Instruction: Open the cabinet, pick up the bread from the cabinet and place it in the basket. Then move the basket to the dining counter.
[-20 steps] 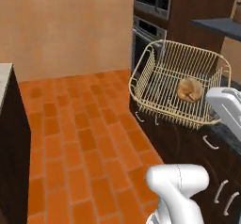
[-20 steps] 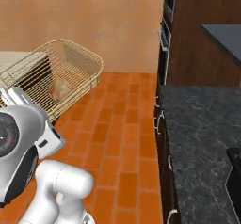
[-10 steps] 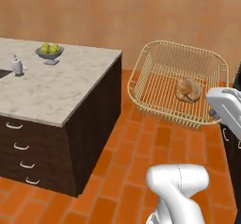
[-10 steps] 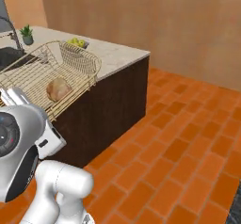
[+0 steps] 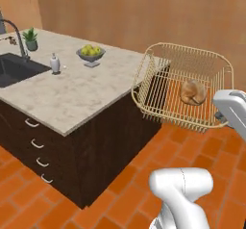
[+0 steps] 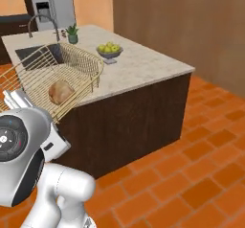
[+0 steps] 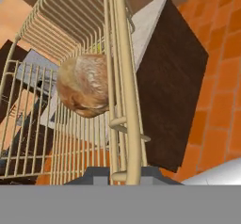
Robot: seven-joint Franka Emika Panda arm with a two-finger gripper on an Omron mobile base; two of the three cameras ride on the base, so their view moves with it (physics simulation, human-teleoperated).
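Note:
My gripper (image 7: 124,173) is shut on the near rim of the golden wire basket (image 7: 126,72), holding it in the air. The round tan bread (image 7: 84,84) lies inside it against the mesh. From the left base view the basket (image 5: 150,79) hangs just past the corner of the dining counter (image 5: 72,95), with the bread (image 5: 192,92) on its floor. The right base view has the basket (image 6: 85,62) overlapping the beige counter top (image 6: 143,66), the bread (image 6: 60,92) in it. The oven cabinet is out of view.
On the island stand a grey fruit bowl (image 5: 91,55) of apples, a soap dispenser (image 5: 55,63), a small plant (image 5: 30,38), and a dark sink (image 5: 14,68) with a curved faucet (image 5: 17,33). Orange brick floor (image 6: 201,155) surrounds the island. A wood wall runs behind.
The whole picture has swung round as the base turned, from the ovens and dark cabinets to the island. The basket with the bread has stayed in my grip.

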